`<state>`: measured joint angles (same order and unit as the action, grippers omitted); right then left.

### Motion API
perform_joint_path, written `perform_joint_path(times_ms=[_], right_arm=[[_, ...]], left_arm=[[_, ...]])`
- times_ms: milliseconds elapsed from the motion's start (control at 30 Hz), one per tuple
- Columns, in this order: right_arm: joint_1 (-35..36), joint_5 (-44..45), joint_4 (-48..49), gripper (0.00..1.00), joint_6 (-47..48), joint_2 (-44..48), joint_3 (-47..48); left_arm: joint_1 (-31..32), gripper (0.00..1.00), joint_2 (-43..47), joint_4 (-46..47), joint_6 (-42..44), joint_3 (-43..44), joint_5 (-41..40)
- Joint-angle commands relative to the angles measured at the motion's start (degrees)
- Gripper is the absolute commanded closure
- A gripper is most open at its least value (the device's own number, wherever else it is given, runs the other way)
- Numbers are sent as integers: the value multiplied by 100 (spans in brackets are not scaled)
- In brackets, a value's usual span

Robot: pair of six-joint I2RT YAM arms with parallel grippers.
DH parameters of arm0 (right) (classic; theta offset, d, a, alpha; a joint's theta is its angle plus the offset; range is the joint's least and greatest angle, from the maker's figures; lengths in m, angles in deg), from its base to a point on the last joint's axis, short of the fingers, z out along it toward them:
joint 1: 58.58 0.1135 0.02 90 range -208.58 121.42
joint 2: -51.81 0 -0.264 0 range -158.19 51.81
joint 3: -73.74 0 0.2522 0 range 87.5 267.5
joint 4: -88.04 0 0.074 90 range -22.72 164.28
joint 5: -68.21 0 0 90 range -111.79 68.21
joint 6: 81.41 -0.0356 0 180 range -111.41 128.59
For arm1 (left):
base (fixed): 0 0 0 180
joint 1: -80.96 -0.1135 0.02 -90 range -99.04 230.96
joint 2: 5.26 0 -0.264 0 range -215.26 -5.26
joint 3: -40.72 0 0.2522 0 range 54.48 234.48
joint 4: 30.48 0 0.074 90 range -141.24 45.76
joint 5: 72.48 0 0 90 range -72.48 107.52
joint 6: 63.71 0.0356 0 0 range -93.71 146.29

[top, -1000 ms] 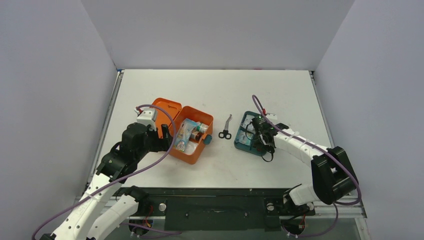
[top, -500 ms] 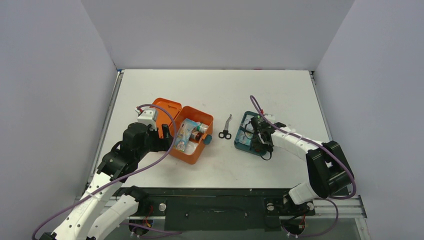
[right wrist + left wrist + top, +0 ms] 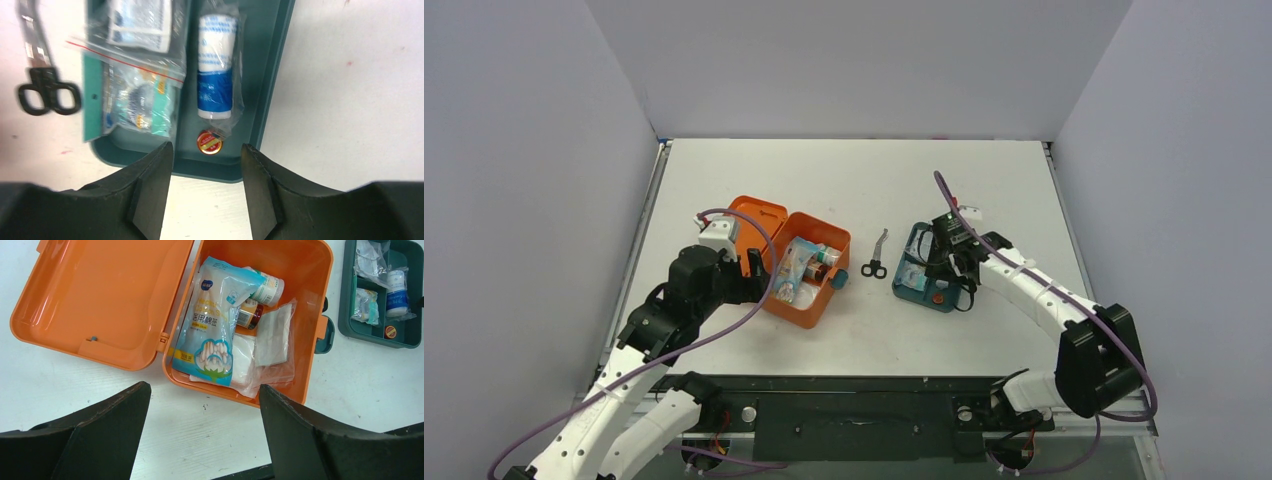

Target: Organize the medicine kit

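While hovering: fingers (image 3: 100, 430) spread on both arms, nothing pinched.
Left gripper (image 3: 202, 387) just short of open orange rectangular plastic medicine kit (image 3: 305, 290), long axis running away, slightly rightward; right gripper (image 3: 206, 146) over teal divided plastic tray (image 3: 257, 65), farther off.

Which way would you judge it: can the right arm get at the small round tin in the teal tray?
Probably yes. The right gripper hangs open just above the tin, which lies uncovered at the tray end; only the wrapped roll beside it crowds one side.
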<state>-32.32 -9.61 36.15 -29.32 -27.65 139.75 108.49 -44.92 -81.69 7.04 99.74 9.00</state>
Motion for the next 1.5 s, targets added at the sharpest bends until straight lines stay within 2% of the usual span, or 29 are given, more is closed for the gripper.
perform_joint_path(times_ms=[0, 267, 667, 1100, 1467], right_arm=[[60, 221, -252, 52, 199, 295, 610], [373, 97, -313, 54, 235, 13, 1428], [1232, 112, -94, 57, 127, -1259, 2553], [1370, 28, 11, 59, 61, -2735, 3378], [1356, 117, -57, 57, -60, -3434, 3731]], left_arm=[[-41, 22, 92, 177, 52, 62, 68], [-46, 22, 121, 177, 52, 54, 77], [-46, 22, 148, 170, 44, 51, 48], [-46, 22, 113, 157, 35, 51, -1], [-46, 22, 86, 134, 35, 62, -29]])
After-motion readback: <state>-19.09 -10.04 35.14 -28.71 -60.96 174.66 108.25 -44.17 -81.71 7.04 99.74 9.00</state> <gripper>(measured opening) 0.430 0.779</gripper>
